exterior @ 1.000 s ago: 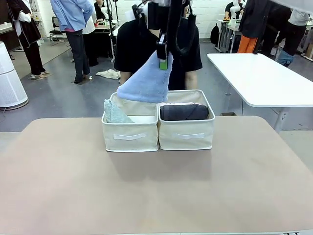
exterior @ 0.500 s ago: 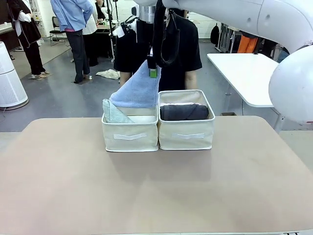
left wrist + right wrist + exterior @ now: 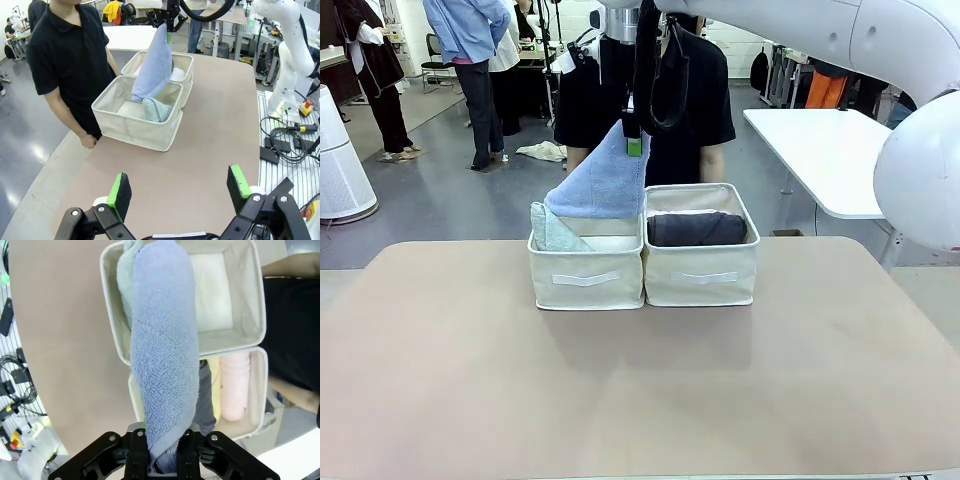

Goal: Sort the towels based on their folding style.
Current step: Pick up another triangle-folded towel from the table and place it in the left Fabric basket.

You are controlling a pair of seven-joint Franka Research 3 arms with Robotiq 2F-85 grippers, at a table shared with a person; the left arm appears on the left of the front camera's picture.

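Observation:
My right gripper (image 3: pixel 633 140) is shut on the narrow tip of the periwinkle blue cone towel (image 3: pixel 600 185), high above the two cream bins. The towel (image 3: pixel 165 355) hangs down with its wide end inside the left bin (image 3: pixel 585 275), beside the pale grey-green cone towel (image 3: pixel 552 230). The right bin (image 3: pixel 705 275) holds the dark grey roll (image 3: pixel 697 228); in the right wrist view a pink roll (image 3: pixel 234 385) and a yellow roll (image 3: pixel 213 385) lie beside it. My left gripper (image 3: pixel 180 187) is open over the bare table, well back from the bins.
A person in a black shirt (image 3: pixel 700 100) stands right behind the bins at the far edge. The tan table (image 3: pixel 640 380) is bare in front of the bins. A white table (image 3: pixel 860 160) stands back right; cables (image 3: pixel 285 145) lie off the table's side.
The right gripper has carried the blue towel down and to the left, so its wide end now sits in the left bin. Over the last half second it has hardly moved.

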